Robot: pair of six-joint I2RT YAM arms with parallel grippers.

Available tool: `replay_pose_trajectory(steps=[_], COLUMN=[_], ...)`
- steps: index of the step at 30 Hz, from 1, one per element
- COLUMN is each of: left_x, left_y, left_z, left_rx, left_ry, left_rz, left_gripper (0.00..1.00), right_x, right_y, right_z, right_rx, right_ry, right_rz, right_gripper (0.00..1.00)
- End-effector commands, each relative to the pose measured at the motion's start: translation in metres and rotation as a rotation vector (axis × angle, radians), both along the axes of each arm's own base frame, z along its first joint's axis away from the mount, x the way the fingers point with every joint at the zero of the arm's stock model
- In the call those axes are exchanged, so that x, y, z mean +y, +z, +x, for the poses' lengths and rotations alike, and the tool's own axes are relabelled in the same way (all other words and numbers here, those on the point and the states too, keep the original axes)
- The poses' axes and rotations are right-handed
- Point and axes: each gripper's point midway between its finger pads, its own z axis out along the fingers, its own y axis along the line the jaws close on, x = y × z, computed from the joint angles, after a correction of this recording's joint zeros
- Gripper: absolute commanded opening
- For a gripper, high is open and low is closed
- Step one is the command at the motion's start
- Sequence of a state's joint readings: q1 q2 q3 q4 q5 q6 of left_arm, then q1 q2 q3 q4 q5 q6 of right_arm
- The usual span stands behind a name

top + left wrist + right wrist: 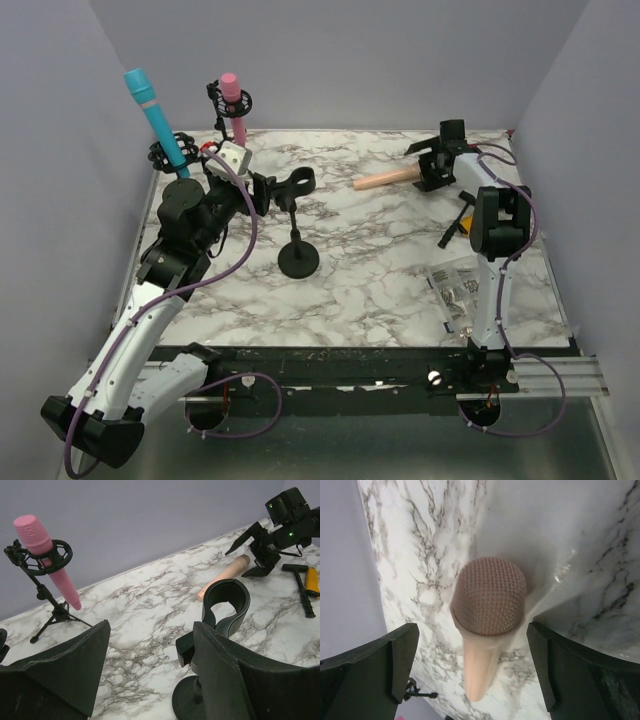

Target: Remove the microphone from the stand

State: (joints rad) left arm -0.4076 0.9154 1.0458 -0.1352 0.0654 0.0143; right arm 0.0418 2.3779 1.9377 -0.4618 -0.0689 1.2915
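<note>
The peach microphone (388,178) lies on the marble table at the back right, free of the stand. My right gripper (430,170) is open at its mesh head (489,597), with a finger on each side and a gap to both; the right gripper (471,630) looks down its body. The black stand (299,258) is upright mid-table on its round base, its clip (227,599) empty. My left gripper (152,627) is open, and the clip's mount sits just inside its right finger (235,675).
A pink microphone (232,100) and a blue microphone (155,110) sit in tripod stands at the back left. A black hammer, a yellow object and a clear bag of small parts (455,285) lie near the right arm.
</note>
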Motion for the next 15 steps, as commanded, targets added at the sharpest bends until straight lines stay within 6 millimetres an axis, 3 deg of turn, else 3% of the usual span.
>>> replay_pose_trajectory(steps=[1,7,12,15], left_x=[-0.002,-0.001,0.008,0.013], left_y=[0.014,0.031,0.041,0.064], left_z=[-0.01,-0.027,-0.026,-0.023], left_rx=[-0.048,-0.11,-0.123,-0.107], left_ry=[-0.039,-0.074,-0.017,0.025], left_rz=[-0.027,-0.03,-0.058,-0.126], left_gripper=[0.71,0.74,0.82,0.86], right_x=[0.008,0.016,0.035,0.063], right_y=[-0.058,-0.019,0.023,0.063], right_z=[-0.059,-0.079,-0.124,-0.161], right_rx=[0.167,0.064,-0.054,-0.165], right_ry=[0.183,0.298,0.455,0.61], right_rz=[-0.033,-0.044,-0.048,-0.11], right_gripper=[1.0,1.0,1.0,1.0])
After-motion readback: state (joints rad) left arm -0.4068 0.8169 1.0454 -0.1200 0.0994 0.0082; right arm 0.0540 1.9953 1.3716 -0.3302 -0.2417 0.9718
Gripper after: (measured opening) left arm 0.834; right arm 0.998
